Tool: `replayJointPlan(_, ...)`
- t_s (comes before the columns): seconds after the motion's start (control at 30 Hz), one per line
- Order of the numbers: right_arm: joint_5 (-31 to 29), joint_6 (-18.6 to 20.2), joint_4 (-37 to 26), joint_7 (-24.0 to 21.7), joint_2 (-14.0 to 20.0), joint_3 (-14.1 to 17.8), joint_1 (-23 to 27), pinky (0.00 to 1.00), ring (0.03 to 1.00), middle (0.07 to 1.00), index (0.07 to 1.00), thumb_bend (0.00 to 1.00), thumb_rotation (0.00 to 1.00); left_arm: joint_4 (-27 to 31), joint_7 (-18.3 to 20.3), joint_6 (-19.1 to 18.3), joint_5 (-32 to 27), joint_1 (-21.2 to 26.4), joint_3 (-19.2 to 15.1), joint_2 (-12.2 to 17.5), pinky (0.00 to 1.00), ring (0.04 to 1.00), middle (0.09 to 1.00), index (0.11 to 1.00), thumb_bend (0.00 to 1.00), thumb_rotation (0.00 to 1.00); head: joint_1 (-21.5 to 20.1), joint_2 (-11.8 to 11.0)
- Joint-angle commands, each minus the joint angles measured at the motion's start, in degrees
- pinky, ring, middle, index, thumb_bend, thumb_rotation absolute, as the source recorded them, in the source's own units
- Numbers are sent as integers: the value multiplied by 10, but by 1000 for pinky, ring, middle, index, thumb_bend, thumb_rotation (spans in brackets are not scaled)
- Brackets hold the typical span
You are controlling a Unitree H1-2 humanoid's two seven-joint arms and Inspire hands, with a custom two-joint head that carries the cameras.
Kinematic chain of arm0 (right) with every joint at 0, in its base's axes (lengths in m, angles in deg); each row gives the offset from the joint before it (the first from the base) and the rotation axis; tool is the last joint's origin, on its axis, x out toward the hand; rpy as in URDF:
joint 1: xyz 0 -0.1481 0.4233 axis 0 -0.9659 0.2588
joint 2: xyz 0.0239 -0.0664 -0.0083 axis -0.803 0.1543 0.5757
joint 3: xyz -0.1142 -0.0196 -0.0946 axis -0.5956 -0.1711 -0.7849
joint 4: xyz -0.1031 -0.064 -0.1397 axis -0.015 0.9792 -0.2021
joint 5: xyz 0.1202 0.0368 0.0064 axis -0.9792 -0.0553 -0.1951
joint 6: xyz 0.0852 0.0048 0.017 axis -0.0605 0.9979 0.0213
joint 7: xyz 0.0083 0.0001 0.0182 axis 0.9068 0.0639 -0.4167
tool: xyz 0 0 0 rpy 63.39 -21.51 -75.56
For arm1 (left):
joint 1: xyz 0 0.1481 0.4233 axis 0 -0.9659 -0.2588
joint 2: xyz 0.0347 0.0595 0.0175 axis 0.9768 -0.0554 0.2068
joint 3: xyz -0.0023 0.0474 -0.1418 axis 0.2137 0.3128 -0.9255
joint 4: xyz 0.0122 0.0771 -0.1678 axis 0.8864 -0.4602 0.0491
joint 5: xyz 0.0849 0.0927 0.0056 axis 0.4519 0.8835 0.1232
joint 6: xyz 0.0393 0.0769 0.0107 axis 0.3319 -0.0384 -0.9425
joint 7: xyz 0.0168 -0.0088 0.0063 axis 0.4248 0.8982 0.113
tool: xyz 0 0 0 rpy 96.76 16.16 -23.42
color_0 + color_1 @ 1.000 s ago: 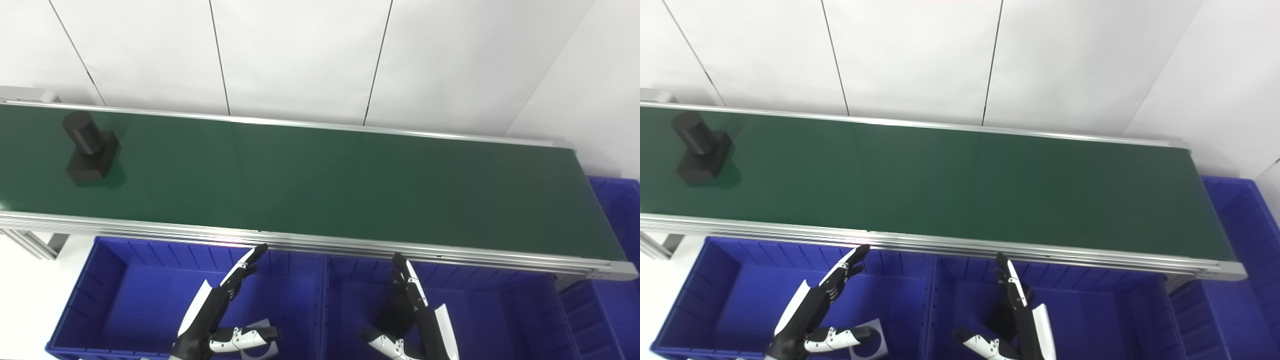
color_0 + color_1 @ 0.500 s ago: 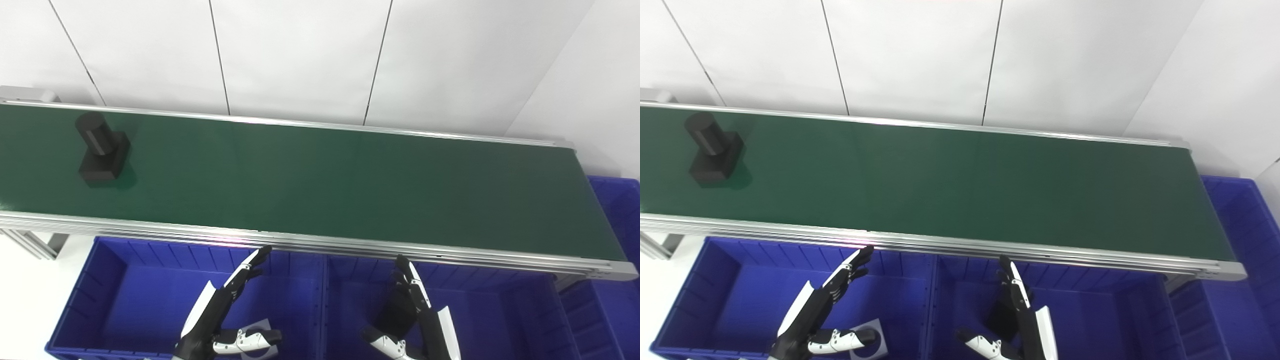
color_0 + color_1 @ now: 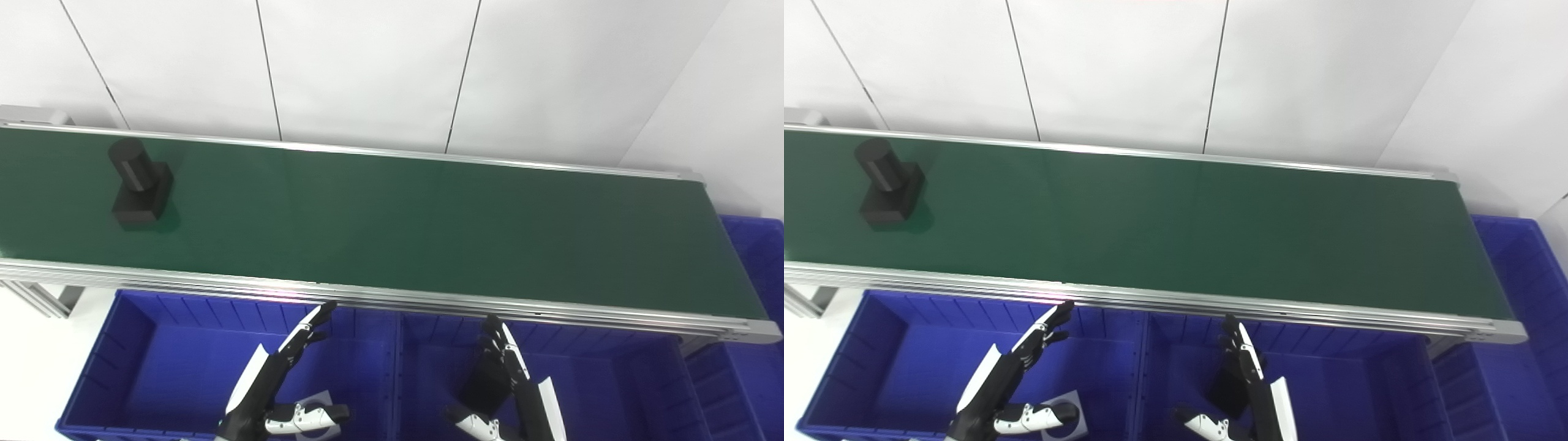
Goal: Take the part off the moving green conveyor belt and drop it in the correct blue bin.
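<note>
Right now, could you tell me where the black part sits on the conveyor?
The black part stands at the far left of the green belt, nearer its back rail, well left of both hands.

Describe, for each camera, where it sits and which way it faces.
Left eye view: on the head, looking down at the green belt; left hand and right hand show at the bottom.
Right eye view: beside it, facing alike; the black part lies nearer the left edge.
Both share belt, part, hands and blue bins.
</note>
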Motion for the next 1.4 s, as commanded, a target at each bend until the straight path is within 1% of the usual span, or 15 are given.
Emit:
replayJointPlan(0.0,1,-31,-16,16,3,-3,3,847,866,899,956,786,539,10,-14,18,3,8,1,2,868,938,963,931,726,520,0,1)
replayJointPlan(0.13,1,-31,-20,26,6,-6,6,837,855,885,952,787,545,7,-20,18,6,9,6,1,863,935,959,927,738,530,10,-5)
replayJointPlan(0.3,-6,-31,-20,32,7,-9,7,849,859,878,960,793,526,0,-20,18,0,9,13,-3,875,941,963,922,766,507,31,-19)
replayJointPlan(0.37,-8,-31,-20,35,10,-12,8,851,860,878,963,786,522,0,-23,18,4,10,17,-3,873,940,961,919,767,492,34,-20)
replayJointPlan(0.57,-15,-31,-22,40,16,-17,9,853,857,886,964,763,487,-1,-33,18,11,14,25,-1,868,939,964,925,792,514,43,-19)
replayJointPlan(0.8,-18,-31,-20,50,21,-26,12,857,859,888,958,751,473,1,-44,18,14,12,28,-2,867,938,963,921,783,501,49,-16)
replayJointPlan(0.93,-14,-31,-17,54,24,-28,14,850,856,885,953,763,497,0,-44,18,7,13,28,-2,877,946,967,923,779,497,54,-17)
replayJointPlan(1.07,-14,-31,-14,60,28,-35,18,852,855,884,952,759,498,0,-48,18,10,15,28,-2,870,941,963,919,773,489,53,-16)
replayJointPlan(1.2,-14,-31,-11,59,29,-37,17,848,866,900,956,770,508,-2,-52,18,15,16,26,-1,863,941,967,929,779,527,53,-18)
replayJointPlan(1.27,-12,-31,-9,59,33,-38,17,843,876,915,958,776,520,-4,-56,18,18,18,27,-2,868,944,968,930,782,544,59,-21)
replayJointPlan(1.37,-8,-31,-8,67,41,-42,19,837,878,916,956,751,502,-8,-61,18,14,20,32,-5,875,945,965,925,769,534,86,-27)
